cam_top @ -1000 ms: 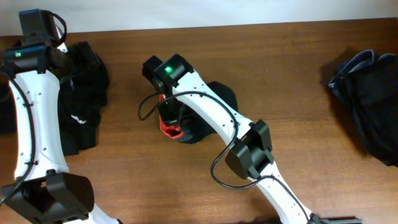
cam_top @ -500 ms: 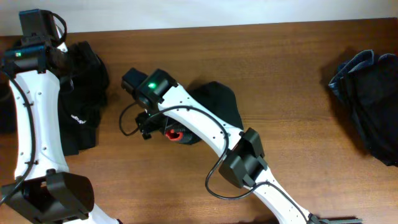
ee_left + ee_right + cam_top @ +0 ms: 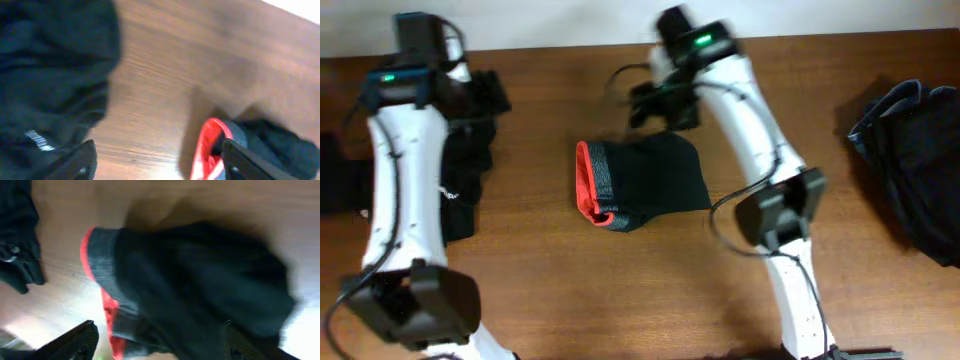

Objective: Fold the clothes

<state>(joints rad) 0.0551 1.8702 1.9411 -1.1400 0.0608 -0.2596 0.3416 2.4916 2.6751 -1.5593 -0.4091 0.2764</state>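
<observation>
Operator: Step in hand?

Technician: Release after a fold, by my reading. Trousers [image 3: 655,185] lie as a compact bundle mid-tabletop [image 3: 540,290]. Red lining [image 3: 584,188] and grey waistband [image 3: 603,178] show at the bundle's left end. Left fingers [image 3: 75,162] are apart and hold nothing. Right fingers [image 3: 75,340] are likewise apart and clear of the bundle.

Operator: Next move?

Technician: Probably one of two: carry the bundle to the dark pile [image 3: 470,140] at left, or fetch a garment from the heap [image 3: 910,170] at far right. Either calls for a fresh descent and a grip through all layers, or the fold opens.

Operator: Change from half a second ago?

Technician: Right arm was low over the bundle's left end, covering the waistband. It now stands back at the far edge, blurred. The bundle is fully exposed. Left arm has shifted slightly right.
</observation>
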